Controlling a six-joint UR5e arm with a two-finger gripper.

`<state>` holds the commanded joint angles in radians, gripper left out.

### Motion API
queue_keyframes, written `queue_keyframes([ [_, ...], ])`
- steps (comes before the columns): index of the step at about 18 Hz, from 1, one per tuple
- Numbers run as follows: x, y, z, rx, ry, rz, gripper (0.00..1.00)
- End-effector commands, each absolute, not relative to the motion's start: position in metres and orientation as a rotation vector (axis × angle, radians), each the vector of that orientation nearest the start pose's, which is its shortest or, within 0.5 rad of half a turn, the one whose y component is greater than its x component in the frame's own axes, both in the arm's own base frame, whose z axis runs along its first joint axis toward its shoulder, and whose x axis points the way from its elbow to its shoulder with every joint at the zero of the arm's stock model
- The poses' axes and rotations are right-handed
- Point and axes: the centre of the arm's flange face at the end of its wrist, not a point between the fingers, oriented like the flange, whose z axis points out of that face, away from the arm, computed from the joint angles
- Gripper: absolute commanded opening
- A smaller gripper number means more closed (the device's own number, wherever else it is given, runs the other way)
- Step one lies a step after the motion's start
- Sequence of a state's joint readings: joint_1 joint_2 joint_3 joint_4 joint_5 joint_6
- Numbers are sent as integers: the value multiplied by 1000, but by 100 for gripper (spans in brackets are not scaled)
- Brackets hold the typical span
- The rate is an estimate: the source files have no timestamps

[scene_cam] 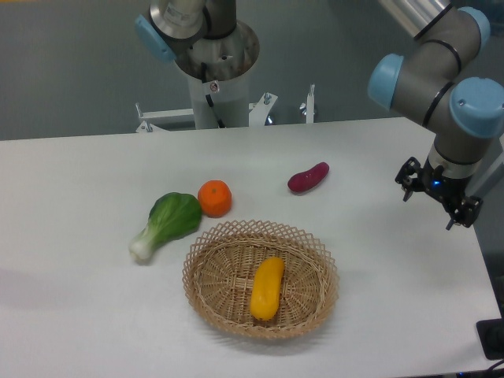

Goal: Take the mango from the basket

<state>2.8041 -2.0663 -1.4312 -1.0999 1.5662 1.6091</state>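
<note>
Hovering with jaws apart, empty, mango (267,288) lying well off to their side in the basket (206,250); clear of the wicker rim when descending straight down.

The arm (441,71) runs out of frame at the top right, so its upper links are cut off. The gripper (438,193) is small and dark — its fingers can be made out, and they stand apart. A black object (492,339) at the lower right corner is clipped by the edge — its shape is unreadable. The arm's base column (213,55) is cropped at the top.
</note>
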Motion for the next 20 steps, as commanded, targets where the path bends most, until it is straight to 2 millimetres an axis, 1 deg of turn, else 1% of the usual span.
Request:
queue_keyframes([
  [6,-596,354,312,-3064,566,174,100],
  [11,-590,358,310,-3074,409,163,100],
  [13,-580,373,311,-3073,336,155,100],
  [14,-576,379,305,-3077,265,138,100],
  [16,-560,401,300,-3079,165,117,100],
  [18,-545,420,301,-3073,160,110,100],
  [20,-527,442,300,-3040,75,72,100],
])
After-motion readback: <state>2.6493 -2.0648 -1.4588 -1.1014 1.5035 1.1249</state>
